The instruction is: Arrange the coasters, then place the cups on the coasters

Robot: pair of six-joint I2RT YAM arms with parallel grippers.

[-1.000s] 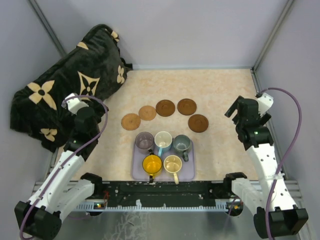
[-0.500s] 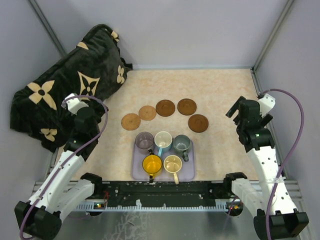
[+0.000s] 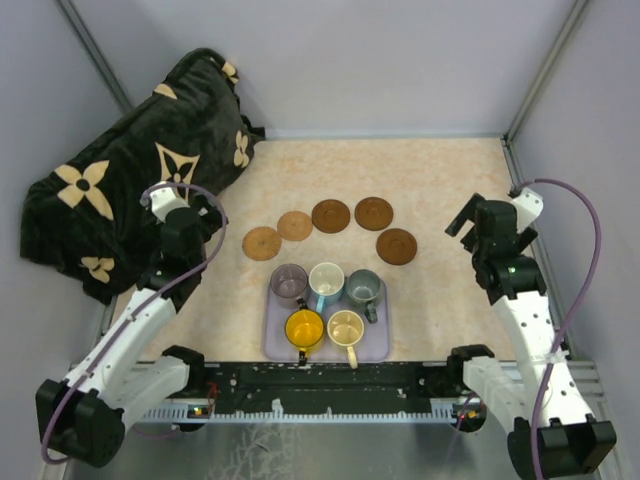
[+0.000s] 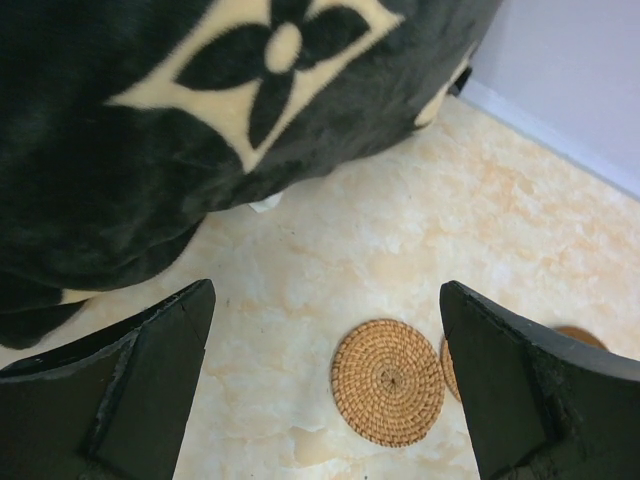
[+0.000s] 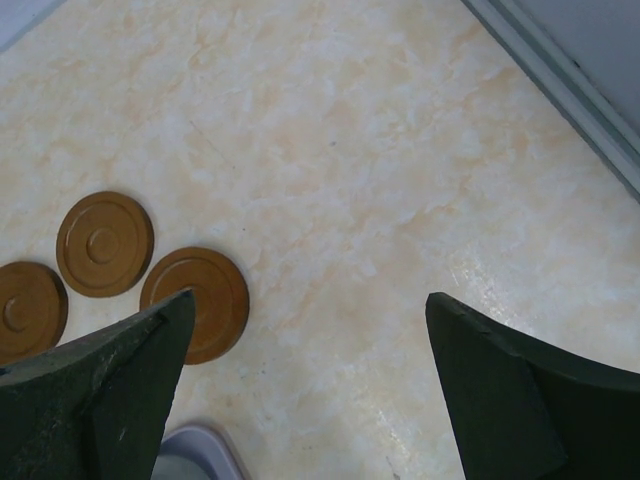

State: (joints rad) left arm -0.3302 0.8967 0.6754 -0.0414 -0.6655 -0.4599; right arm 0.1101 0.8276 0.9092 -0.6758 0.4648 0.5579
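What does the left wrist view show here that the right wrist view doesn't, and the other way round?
Only left wrist: a black plush blanket with cream flowers and a light tan woven round coaster; slivers beside one finger may be more coasters. Only right wrist: three dark brown smooth round coasters and a corner of the lavender rectangular tray. Both: the beige marbled tabletop, and an open, empty tool, the left tool and right tool.

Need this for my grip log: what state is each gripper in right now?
Left gripper: open, holding nothing.
Right gripper: open, holding nothing.
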